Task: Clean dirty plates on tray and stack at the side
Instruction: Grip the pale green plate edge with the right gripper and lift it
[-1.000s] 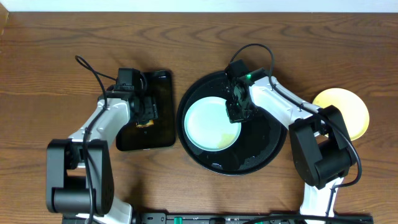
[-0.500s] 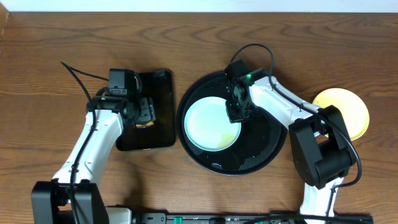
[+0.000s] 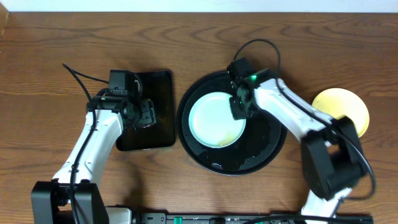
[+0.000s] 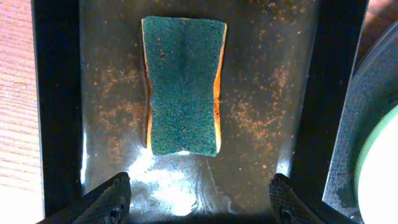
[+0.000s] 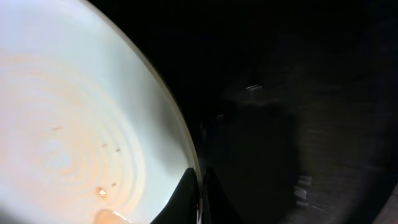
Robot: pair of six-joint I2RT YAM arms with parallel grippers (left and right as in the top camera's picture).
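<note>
A pale mint-green plate point(image 3: 211, 121) with faint brown streaks is held just above the round black tray point(image 3: 267, 149). My right gripper point(image 3: 240, 107) is shut on its right rim; the right wrist view shows both fingers point(image 5: 200, 199) pinching the plate point(image 5: 74, 124) at its edge. A pale yellow plate point(image 3: 345, 111) sits on the wooden tabletop at the right. No second mint-green plate shows clearly. My left gripper point(image 3: 142, 115) is open and empty over the rectangular black tray. In the left wrist view its fingers point(image 4: 200, 199) stand wide apart, short of a green sponge point(image 4: 183, 87).
The rectangular black tray point(image 3: 158, 81) lies left of the round tray, wet and speckled with brown crumbs point(image 4: 261, 118). The round tray's rim point(image 4: 367, 124) lies close on its right. Bare wood tabletop point(image 3: 50, 74) surrounds both trays.
My left arm lifted and its gripper now covers the sponge in the overhead view. My right gripper shifted the mint-green plate slightly up and to the right.
</note>
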